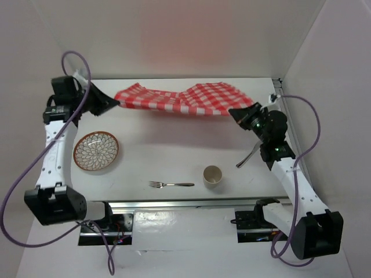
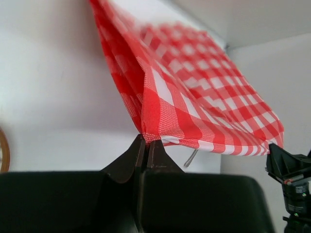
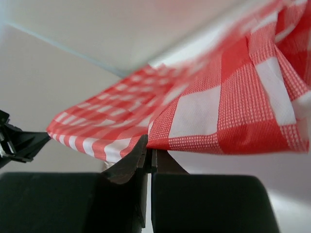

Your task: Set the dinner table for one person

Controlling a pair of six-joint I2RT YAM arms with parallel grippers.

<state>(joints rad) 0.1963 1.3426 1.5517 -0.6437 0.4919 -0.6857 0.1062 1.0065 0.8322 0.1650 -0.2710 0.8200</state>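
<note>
A red-and-white checked cloth hangs stretched between my two grippers above the back of the white dinner table. At the cloth's left end, my left gripper is shut on a corner; the left wrist view shows the jaws pinching the cloth. My right gripper is shut on the right end. In the right wrist view its jaws clamp the hem of the cloth. The cloth sags slightly in the middle.
A patterned plate lies at the left of the table. A fork and a cream cup sit near the front edge. A silver utensil lies beside the right arm. White walls enclose the back and right.
</note>
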